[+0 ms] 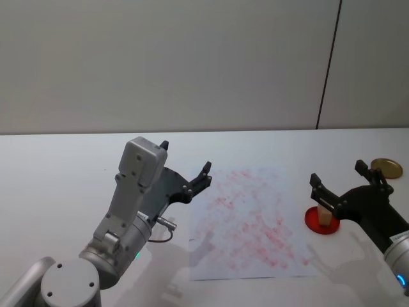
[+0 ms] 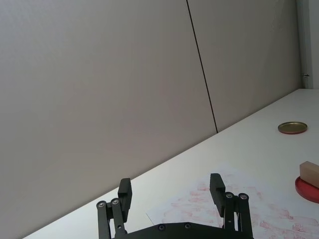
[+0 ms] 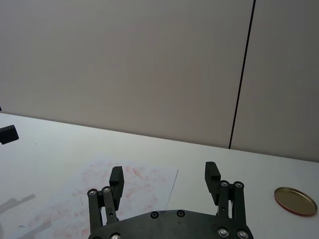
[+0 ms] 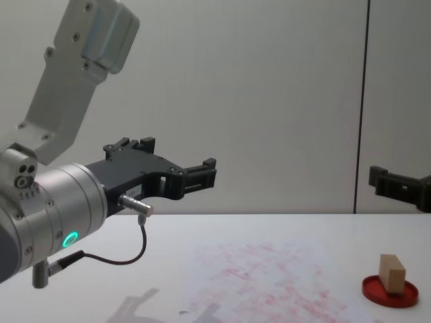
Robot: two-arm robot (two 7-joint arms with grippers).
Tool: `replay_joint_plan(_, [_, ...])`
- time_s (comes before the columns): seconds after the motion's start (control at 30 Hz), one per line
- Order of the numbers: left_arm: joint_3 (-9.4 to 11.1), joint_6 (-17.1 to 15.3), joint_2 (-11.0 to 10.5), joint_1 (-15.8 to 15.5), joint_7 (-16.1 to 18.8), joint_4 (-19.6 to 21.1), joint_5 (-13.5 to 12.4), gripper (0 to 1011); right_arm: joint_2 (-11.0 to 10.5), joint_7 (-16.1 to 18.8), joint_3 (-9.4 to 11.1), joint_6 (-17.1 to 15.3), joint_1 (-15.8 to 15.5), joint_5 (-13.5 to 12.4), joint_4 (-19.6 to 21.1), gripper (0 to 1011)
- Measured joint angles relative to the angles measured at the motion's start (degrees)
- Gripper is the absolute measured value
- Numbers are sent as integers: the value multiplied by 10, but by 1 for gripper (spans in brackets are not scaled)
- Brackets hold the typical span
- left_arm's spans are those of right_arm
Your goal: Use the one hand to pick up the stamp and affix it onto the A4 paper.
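**On the ink pad: stamp not yet lifted**

To the right of the A4 paper (image 1: 246, 224), the wooden stamp (image 1: 327, 216) stands on the red ink pad dish (image 1: 310, 221), just beside the sheet's right edge. The right gripper (image 1: 337, 174) hangs above it with its jaws spread wide and empty. The chest view shows clear air between the gripper and the block. The left gripper (image 1: 185, 158) is held over the table off the paper's left edge, jaws likewise apart and holding nothing.

Progress: no step is judged complete. The grasp, the carry to the sheet and the press all remain. The paper already bears many faint red marks.

Obscured: the right gripper is cut off at the chest view's edge. It appears roughly in line with the stamp, but true alignment cannot be confirmed. The stamp's printing face lies against the pad, so its inking cannot be checked. A gold round lid (image 1: 386, 168) lies behind the dish, well apart from it.
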State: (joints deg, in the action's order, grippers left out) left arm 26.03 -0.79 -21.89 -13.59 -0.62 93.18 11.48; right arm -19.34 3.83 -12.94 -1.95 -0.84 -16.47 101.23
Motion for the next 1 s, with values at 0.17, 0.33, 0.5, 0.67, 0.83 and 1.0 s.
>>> replay_joint_plan(0.17, [0, 0, 0, 0, 0, 0, 0, 993, 0, 0, 0, 0, 0, 0, 0, 1001])
replay_joint_plan(0.33, [0, 0, 0, 0, 0, 0, 0, 993, 0, 0, 0, 0, 0, 0, 0, 1001])
replay_joint_plan(0.5, [0, 0, 0, 0, 0, 0, 0, 993, 0, 0, 0, 0, 0, 0, 0, 1001])
replay_joint_plan(0.67, [0, 0, 0, 0, 0, 0, 0, 993, 0, 0, 0, 0, 0, 0, 0, 1001])
replay_joint_plan(0.83, [0, 0, 0, 0, 0, 0, 0, 993, 0, 0, -1, 2, -1, 6, -3, 1001])
replay_joint_plan(1.0, [0, 0, 0, 0, 0, 0, 0, 993, 0, -1, -3, 10, -4, 24, -18, 1001])
